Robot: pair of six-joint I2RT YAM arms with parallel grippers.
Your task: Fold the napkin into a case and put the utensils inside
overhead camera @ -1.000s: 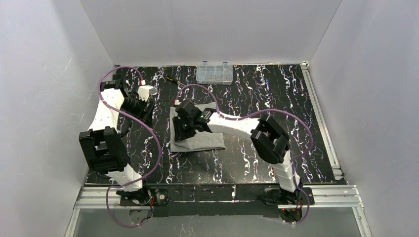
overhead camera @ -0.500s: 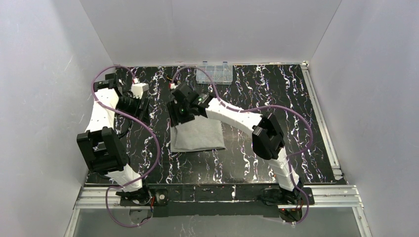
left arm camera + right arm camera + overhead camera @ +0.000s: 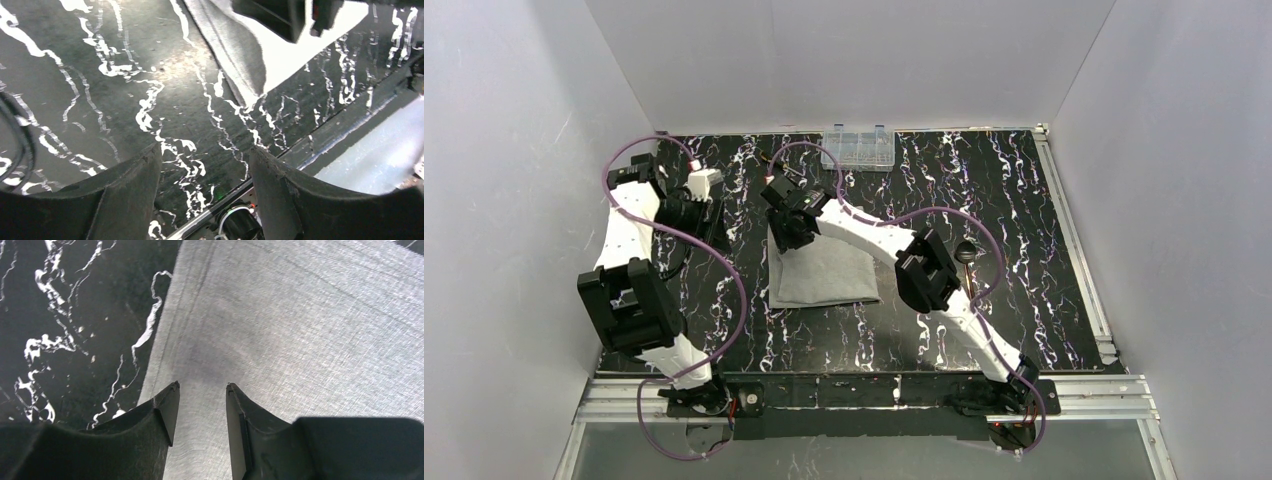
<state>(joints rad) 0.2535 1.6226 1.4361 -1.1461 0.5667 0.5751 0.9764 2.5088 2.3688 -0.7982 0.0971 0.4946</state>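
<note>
Black counter (image 3: 1044, 200) with white veins all over it, so the grey cloth is easy to spot. Toward the far-left corner, the left fingers (image 3: 130, 190) are spread wide with nothing between them, sitting over bare counter. Their wrist view catches one corner of the napkin (image 3: 829, 275) up top.

The napkin is folded into a flat, roughly rectangular pad, lying a bit left of the counter's middle. The right arm reaches across to the pad's far-left corner. The right fingers (image 3: 155, 425) are parted by a narrow gap and gripping nothing, with just cloth showing through, right beside the napkin's left edge.

A clear plastic box (image 3: 857, 147) sits against the far edge, about mid-way along. Right of the napkin, just past the right arm's elbow, there's a dark rounded spoon (image 3: 967, 250) head on the counter. The handle is too thin to make out properly.
</note>
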